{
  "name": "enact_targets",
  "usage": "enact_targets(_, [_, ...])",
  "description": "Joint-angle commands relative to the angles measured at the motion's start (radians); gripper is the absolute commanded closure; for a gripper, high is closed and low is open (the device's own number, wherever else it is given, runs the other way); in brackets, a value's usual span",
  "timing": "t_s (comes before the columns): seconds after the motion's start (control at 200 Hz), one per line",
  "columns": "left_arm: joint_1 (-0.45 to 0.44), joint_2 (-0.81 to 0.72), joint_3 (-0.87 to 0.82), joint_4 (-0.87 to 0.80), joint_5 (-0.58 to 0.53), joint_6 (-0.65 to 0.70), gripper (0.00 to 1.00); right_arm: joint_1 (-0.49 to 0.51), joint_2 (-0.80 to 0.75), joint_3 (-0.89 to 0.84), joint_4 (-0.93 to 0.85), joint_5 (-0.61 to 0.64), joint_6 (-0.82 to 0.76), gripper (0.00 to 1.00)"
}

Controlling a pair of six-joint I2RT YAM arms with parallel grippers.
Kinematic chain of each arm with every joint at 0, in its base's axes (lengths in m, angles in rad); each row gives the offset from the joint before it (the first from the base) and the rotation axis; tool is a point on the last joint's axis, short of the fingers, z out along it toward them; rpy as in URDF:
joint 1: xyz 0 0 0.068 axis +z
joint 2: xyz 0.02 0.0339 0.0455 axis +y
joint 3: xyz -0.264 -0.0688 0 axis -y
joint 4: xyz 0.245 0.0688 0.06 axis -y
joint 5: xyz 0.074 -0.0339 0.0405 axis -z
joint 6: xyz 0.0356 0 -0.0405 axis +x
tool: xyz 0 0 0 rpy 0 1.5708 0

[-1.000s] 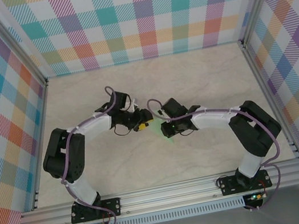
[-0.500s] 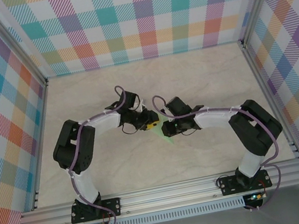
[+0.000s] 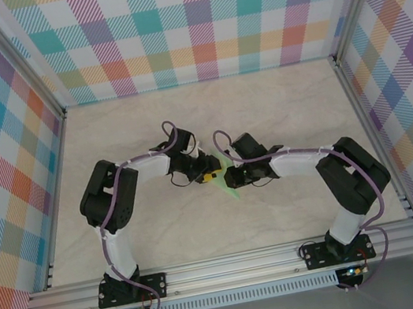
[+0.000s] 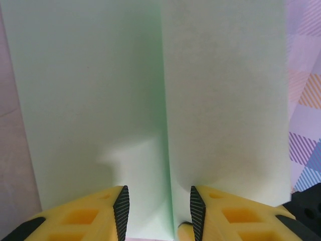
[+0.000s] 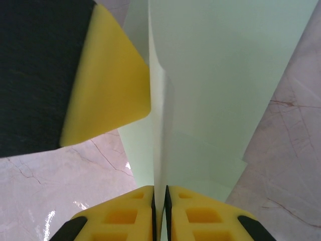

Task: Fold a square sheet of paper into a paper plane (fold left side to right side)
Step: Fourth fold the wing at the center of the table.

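The pale green sheet of paper (image 3: 230,185), folded into creased layers, lies at the table's middle between both arms. My right gripper (image 3: 231,168) is shut on its raised folded edge; in the right wrist view the pads (image 5: 154,201) pinch the paper (image 5: 215,75) tightly. My left gripper (image 3: 212,176) meets it from the left. In the left wrist view its jaws (image 4: 158,211) stand open astride a central crease of the paper (image 4: 100,90), pads apart from it. One yellow left finger (image 5: 110,75) shows beside the paper's upright edge.
The marble-patterned tabletop (image 3: 277,102) is bounded by checked walls and an aluminium frame (image 3: 234,266) at the near edge. Both arms' elbows bend outward at left and right, and purple cables run along them.
My left arm has shifted slightly right, lowering its gripper at the paper. Its jaws narrowed a little. My right gripper kept its hold and barely shifted.
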Motion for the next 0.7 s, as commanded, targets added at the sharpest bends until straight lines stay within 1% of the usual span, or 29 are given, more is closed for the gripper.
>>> enact_targets(0.0, [-0.014, 0.008, 0.022, 0.028, -0.002, -0.003, 0.6, -0.008, 0.01, -0.004, 0.018, -0.028, 0.01, 0.85])
enact_targets(0.315, [-0.014, -0.033, 0.004, 0.033, 0.001, 0.003, 0.57, -0.022, 0.031, -0.005, 0.025, -0.061, 0.01, 0.86])
enact_targets(0.42, [-0.015, -0.057, -0.009, 0.051, 0.011, -0.003, 0.52, -0.032, 0.034, -0.011, 0.039, -0.087, 0.012, 0.86])
enact_targets(0.54, [-0.016, -0.067, -0.012, 0.057, 0.013, -0.009, 0.49, -0.049, 0.04, -0.018, 0.059, -0.121, 0.02, 0.86])
enact_targets(0.695, [-0.016, -0.051, -0.011, 0.057, 0.013, -0.008, 0.49, -0.063, 0.043, -0.019, 0.067, -0.143, 0.024, 0.86])
